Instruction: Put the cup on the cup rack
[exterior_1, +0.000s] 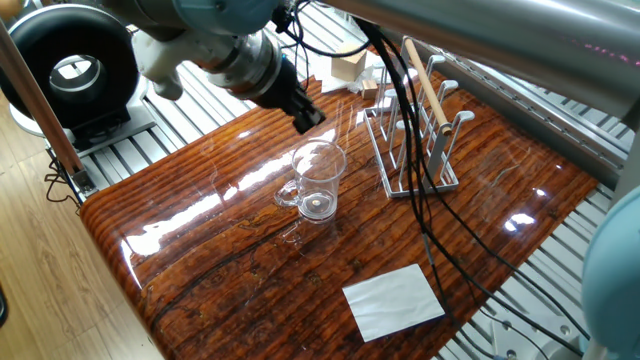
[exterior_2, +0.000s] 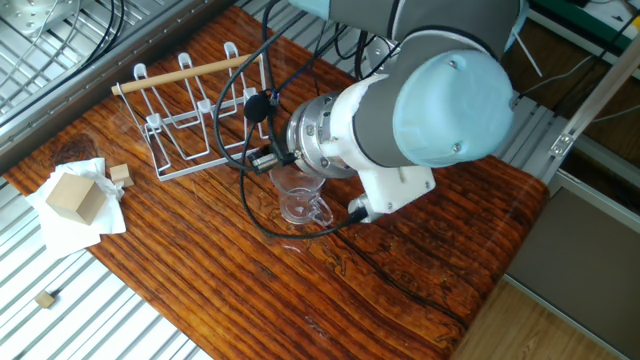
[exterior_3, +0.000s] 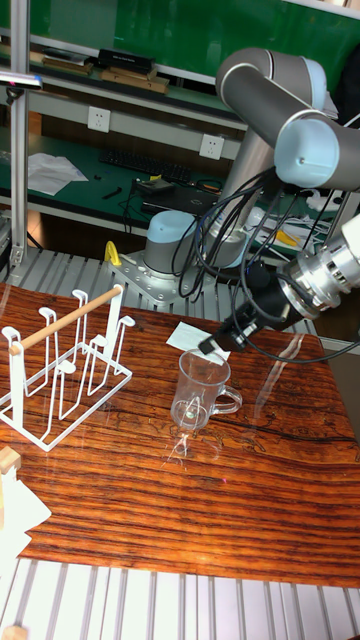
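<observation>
Cup: upright on bench, ungrasped. Gripper above rim; jaws' opening indiscernible. Risk: descending jaws could clip rim, toppling glass.

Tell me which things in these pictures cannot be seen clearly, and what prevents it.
- Hand: fingers too small and dark in the tall fixed view to tell open or shut; in the other fixed view the arm's wrist hides them.
- Cup: rim partly hidden by the wrist in the other fixed view.
- Cup rack: cables cross it in one fixed view.
- Wooden block: partly hidden behind cables there.
</observation>
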